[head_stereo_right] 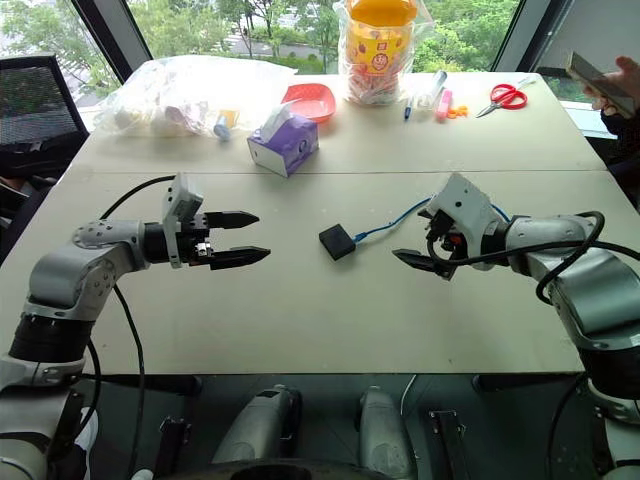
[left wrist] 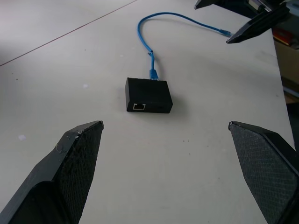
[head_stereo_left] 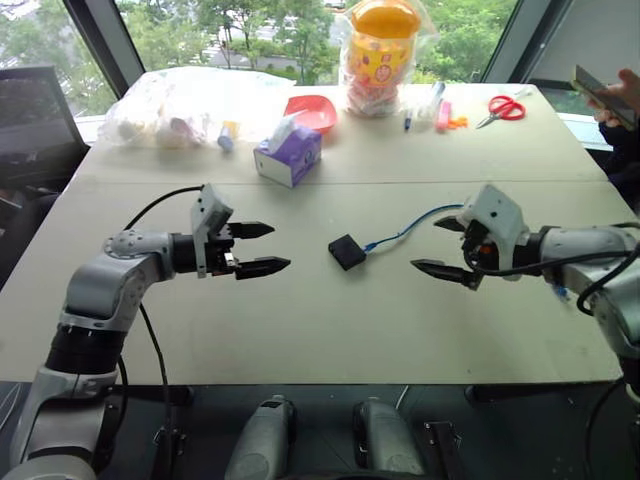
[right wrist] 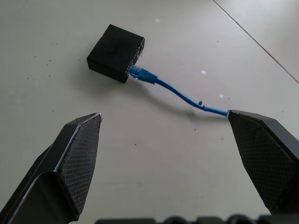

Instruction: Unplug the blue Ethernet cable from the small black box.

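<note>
While plugged, thin blue cable point(right wrist: 180, 95), flat matte box point(right wrist: 116, 52)

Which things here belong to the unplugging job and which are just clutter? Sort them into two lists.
Job:
blue Ethernet cable, plugged in
small black box
left gripper, open
right gripper, open

Lying about:
purple tissue box
red scissors
red bowl
yellow-lidded jar

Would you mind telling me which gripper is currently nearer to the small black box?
Roughly even; the left gripper looks slightly nearer. It hovers open on the robot's left of the small black box; the right gripper hovers open on its right, over the blue Ethernet cable.
</note>
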Controlling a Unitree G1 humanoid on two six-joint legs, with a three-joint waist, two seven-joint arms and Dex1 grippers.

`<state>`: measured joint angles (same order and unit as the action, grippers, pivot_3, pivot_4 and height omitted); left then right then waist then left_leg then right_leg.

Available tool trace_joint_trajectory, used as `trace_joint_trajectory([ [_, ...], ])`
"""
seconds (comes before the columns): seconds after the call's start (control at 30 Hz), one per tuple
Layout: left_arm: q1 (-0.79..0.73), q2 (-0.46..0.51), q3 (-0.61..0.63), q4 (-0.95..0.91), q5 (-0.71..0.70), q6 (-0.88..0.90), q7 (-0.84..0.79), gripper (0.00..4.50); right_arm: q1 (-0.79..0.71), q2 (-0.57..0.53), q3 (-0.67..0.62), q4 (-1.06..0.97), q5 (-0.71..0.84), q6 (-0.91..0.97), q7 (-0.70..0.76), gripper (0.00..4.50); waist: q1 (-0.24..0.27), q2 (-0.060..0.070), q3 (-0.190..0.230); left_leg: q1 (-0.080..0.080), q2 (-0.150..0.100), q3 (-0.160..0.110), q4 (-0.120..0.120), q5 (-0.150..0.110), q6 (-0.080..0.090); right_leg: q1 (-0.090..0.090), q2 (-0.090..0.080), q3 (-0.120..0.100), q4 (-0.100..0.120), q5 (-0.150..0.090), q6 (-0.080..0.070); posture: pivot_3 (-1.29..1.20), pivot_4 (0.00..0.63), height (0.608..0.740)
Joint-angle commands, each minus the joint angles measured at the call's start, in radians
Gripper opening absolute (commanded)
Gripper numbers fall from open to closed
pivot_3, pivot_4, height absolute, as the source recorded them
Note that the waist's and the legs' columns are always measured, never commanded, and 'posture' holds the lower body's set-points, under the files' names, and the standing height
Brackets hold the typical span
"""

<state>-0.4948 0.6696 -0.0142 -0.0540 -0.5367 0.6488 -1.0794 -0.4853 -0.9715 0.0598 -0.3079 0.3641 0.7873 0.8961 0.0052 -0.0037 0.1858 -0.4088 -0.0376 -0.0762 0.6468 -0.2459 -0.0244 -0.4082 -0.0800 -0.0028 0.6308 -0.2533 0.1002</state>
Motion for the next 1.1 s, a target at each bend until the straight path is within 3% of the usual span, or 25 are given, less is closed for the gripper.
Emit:
trace_joint_trajectory([
  [0.03,-0.023,0.002,0.016,-0.016,-0.010,-0.005,-0.003,4.48,-0.140,-0.004,0.138,0.134,-0.105,-0.109,0.114,4.50,-0.006,0.000,0.000,0.000,0.000,0.000,0.000,0.000,0.000,0.000,0.000,0.000,0.000,0.000,0.001,0.00,0.150,0.740],
  [0.2,-0.029,0.000,0.008,-0.017,-0.005,-0.007,-0.008,4.48,-0.322,0.081,0.305,0.373,-0.237,-0.242,0.230,4.50,-0.019,0.000,0.000,0.000,0.000,0.001,0.000,0.000,0.000,0.000,0.000,0.000,0.000,0.001,0.002,0.00,0.150,0.740],
  [0.37,-0.016,0.004,0.016,-0.033,-0.004,-0.009,0.002,4.48,-0.487,0.233,0.439,0.684,-0.381,-0.413,0.306,4.50,-0.024,0.000,0.000,0.000,0.000,0.001,-0.001,0.000,0.000,-0.002,0.001,0.000,0.002,0.002,0.003,0.00,0.150,0.740],
  [0.7,0.042,0.006,0.047,-0.109,-0.024,0.011,0.049,4.48,-0.704,0.475,0.485,1.292,-0.551,-0.671,0.335,4.50,-0.027,0.000,0.001,0.001,-0.001,0.000,-0.001,0.001,-0.002,-0.002,0.000,0.001,0.002,0.003,0.005,0.00,0.150,0.740],
  [0.8,0.051,0.005,0.050,-0.119,-0.027,0.012,0.061,4.50,-0.737,0.521,0.473,1.371,-0.566,-0.691,0.373,3.64,-0.028,0.000,0.001,0.001,-0.001,0.000,-0.001,0.001,-0.002,-0.002,0.001,0.001,0.004,0.003,0.004,0.00,0.150,0.740],
  [1.03,0.037,-0.002,0.053,-0.095,-0.029,0.017,0.073,4.50,-0.734,0.569,0.439,1.348,-0.576,-0.697,0.458,0.26,-0.044,0.000,0.001,0.003,-0.001,-0.002,-0.001,0.003,-0.006,-0.002,0.002,0.001,0.008,0.004,0.004,0.00,0.150,0.740],
  [1.1,0.029,-0.004,0.045,-0.084,-0.032,0.022,0.066,4.50,-0.694,0.544,0.427,1.253,-0.584,-0.720,0.427,0.05,-0.047,0.000,0.001,0.003,-0.001,-0.002,-0.001,0.004,-0.007,-0.003,0.002,0.001,0.012,0.004,0.004,0.00,0.150,0.740],
])
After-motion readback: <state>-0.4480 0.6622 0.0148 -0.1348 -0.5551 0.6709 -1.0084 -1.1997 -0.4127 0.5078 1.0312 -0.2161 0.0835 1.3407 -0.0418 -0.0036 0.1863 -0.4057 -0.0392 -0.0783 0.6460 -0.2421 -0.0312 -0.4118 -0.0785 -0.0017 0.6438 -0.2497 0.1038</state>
